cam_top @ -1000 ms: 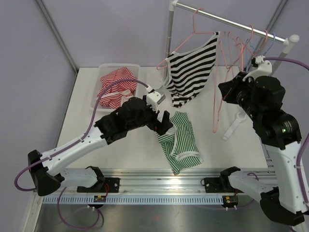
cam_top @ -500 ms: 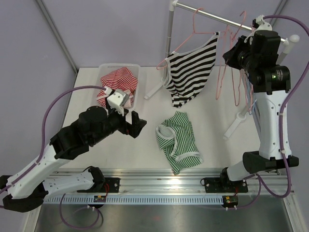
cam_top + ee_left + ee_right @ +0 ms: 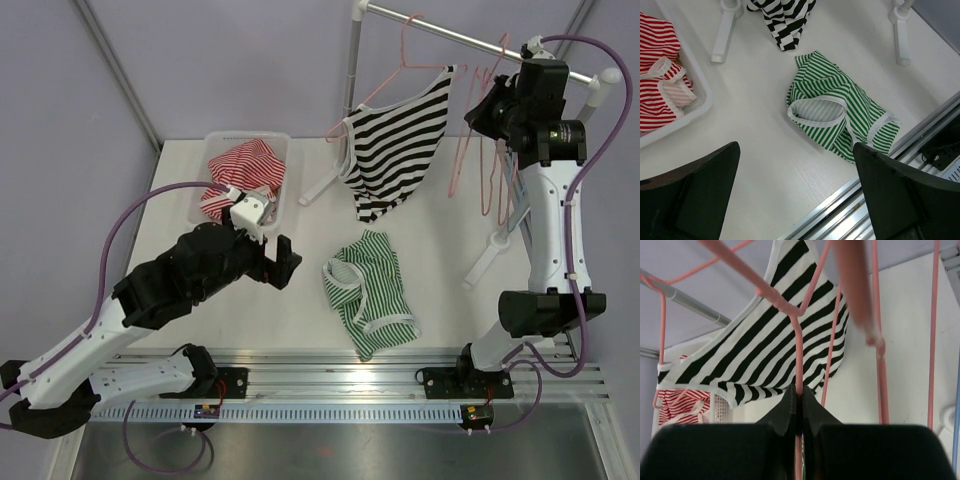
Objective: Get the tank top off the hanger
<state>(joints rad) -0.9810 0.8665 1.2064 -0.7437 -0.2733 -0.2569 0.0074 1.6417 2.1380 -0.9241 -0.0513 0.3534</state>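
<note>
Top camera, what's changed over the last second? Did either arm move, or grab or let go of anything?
The left gripper pulled back left from the green striped top, jaws open and empty. The right gripper moved toward the rail, jaws shut on a pink hanger. The black-and-white tank top still hangs; the green striped top and the red clothes in the bin lie as before.
</note>
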